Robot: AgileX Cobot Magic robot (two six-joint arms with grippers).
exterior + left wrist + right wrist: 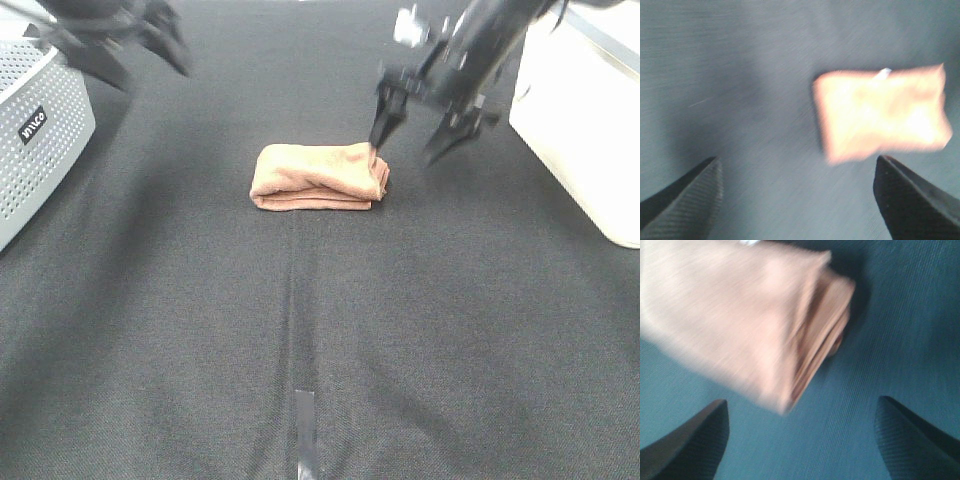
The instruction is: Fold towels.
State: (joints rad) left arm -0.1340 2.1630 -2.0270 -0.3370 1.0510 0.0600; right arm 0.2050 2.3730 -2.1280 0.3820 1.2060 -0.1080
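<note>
The brown towel [318, 176] lies folded into a small thick bundle on the dark table [300, 330], in the middle toward the back. It shows blurred in the left wrist view [880, 117] with a small white tag [883, 73] on its edge, and in the right wrist view [750, 315] with its stacked layers showing. My right gripper [408, 137] is open and empty, raised just right of the towel's right end. My left gripper [150, 60] is open and empty, high at the back left, well away from the towel.
A grey perforated basket [35, 140] stands at the left edge. A white bin [585, 110] stands at the right edge. A strip of tape [305, 430] marks the table's front centre.
</note>
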